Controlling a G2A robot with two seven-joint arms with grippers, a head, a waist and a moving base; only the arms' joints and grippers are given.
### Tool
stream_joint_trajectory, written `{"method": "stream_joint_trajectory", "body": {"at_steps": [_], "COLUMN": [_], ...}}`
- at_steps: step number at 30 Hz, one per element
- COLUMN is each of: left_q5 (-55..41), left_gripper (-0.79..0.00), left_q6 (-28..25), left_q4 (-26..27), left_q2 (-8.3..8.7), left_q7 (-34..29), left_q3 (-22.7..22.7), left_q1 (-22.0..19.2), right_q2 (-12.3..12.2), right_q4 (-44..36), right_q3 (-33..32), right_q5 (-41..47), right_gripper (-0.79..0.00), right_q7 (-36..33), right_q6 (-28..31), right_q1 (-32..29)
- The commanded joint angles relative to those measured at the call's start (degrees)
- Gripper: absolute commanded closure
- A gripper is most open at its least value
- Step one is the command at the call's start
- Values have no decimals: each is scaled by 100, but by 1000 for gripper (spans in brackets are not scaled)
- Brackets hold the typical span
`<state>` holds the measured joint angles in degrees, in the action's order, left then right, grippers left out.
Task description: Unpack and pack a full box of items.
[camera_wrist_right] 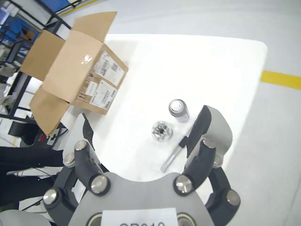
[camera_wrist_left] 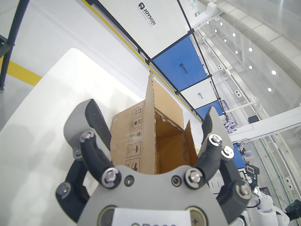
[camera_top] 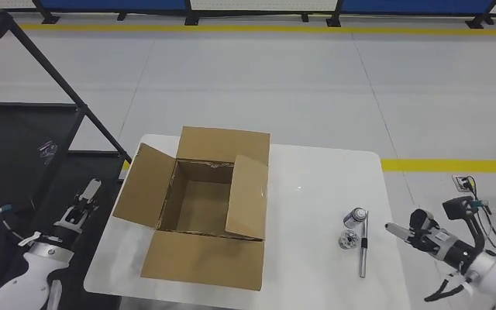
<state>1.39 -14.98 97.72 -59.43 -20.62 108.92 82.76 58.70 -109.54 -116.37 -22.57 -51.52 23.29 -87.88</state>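
Observation:
An open cardboard box (camera_top: 205, 260) stands on the left half of the white table (camera_top: 310, 194), flaps spread, with bare cardboard showing inside. To its right lie a small silver can (camera_top: 356, 216), a round metal part (camera_top: 346, 240) and a thin metal rod (camera_top: 363, 248). My left gripper (camera_top: 81, 203) hangs open off the table's left edge, facing the box (camera_wrist_left: 131, 128). My right gripper (camera_top: 399, 230) is open beyond the table's right edge, close to the rod (camera_wrist_right: 170, 159), the round part (camera_wrist_right: 162, 130) and the can (camera_wrist_right: 178, 110). Neither gripper (camera_wrist_left: 152, 109) (camera_wrist_right: 143, 115) holds anything.
A black metal frame (camera_top: 70, 101) stands at the table's back left. The table's bare surface lies between the box (camera_wrist_right: 77, 66) and the three items. Grey floor with a yellow line (camera_top: 442, 165) surrounds the table.

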Motion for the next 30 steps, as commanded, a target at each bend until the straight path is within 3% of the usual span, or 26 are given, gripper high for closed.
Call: {"method": "stream_joint_trajectory", "body": {"at_steps": [1,8,14,19,23,30], "left_q5": [-25,29,-55,-150,-173,-353], "left_gripper": [-785,-785,-785,-785,-785,-785], "left_q6": [-14,-132,-339,-386,-384,-300], "left_q4": [33,198,368,362,290,62], "left_q2": [2,3,-25,-47,-53,-48], "left_q7": [-82,-333,-276,-146,6,93], "left_q3": [-20,-280,-454,-478,-387,-169], "left_q1": [-16,-154,-19,95,87,-20], "right_q2": [0,0,0,-34,-65,-19], "right_q4": [1,1,-14,-580,-516,227], "right_q3": [5,5,23,738,1426,2540], "right_q5": [3,3,-102,-1980,-3277,-4279], "right_gripper": [-785,-785,-785,-785,-785,-785], "right_q7": [-5,-5,19,-420,-1113,-1928], "right_q6": [4,4,-81,-1492,-2292,-3260], "right_q1": [28,28,17,126,434,1310]}}
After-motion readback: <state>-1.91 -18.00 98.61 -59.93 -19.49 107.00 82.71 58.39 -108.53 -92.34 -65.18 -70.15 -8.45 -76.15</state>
